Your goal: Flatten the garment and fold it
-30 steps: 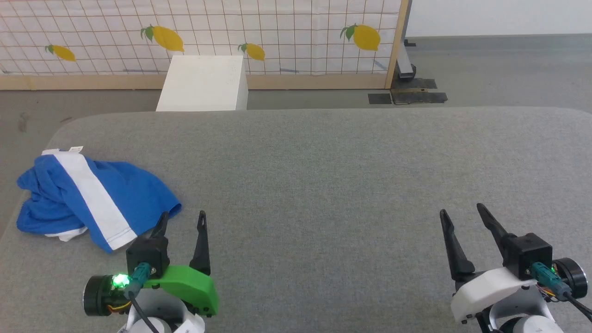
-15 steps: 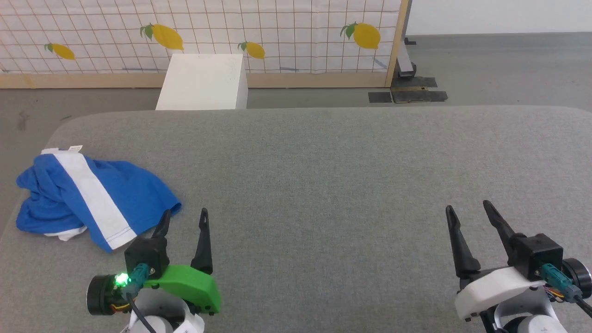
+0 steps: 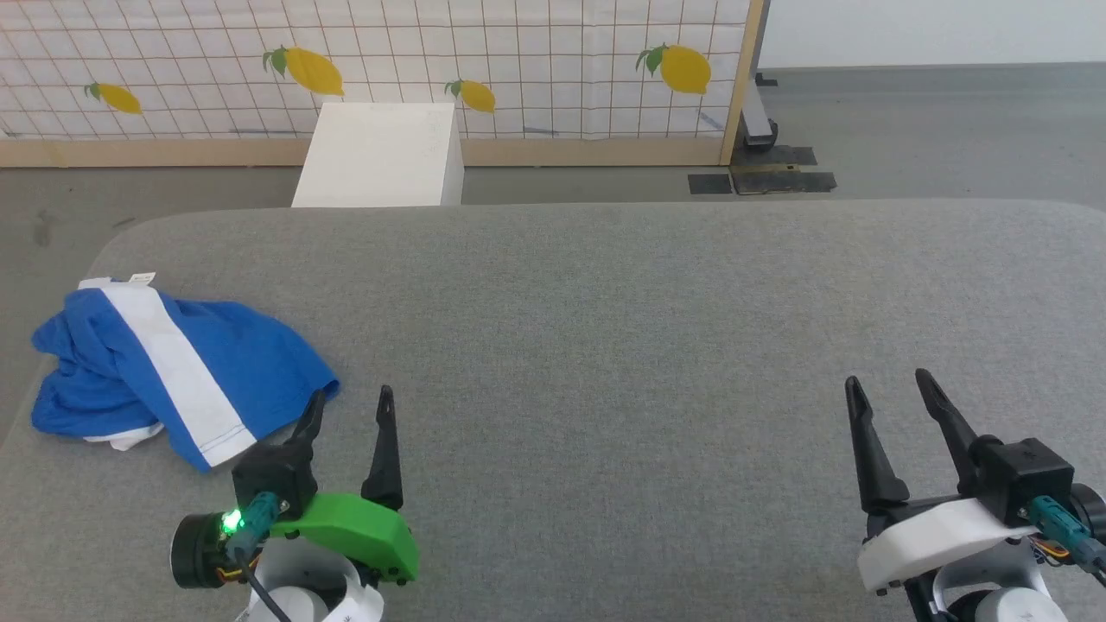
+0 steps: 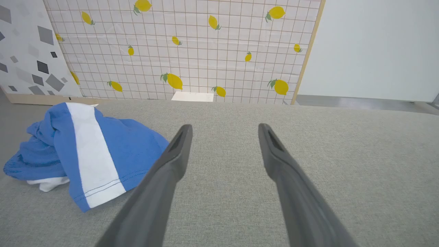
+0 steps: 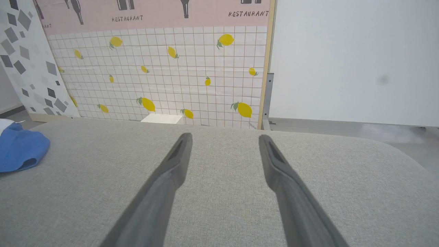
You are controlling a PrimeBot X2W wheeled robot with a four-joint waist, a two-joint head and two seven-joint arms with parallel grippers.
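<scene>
One crumpled garment (image 3: 216, 345) — just left of the left gripper (image 3: 352, 394), jaws apart.

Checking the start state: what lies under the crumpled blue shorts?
The garment lies bunched on the grey padded surface; a white fold of cloth peeks out at its near edge. Anything else beneath is covered.

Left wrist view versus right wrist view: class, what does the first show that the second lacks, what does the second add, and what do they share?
Left wrist view: the garment with its white stripe and hem, beside the open left gripper. Right wrist view: a pink banner lettered RESTAURANT above the open right gripper, with just a blue edge of the garment. Shared: the grey cushion, the lemon-print panel and the white box.
</scene>
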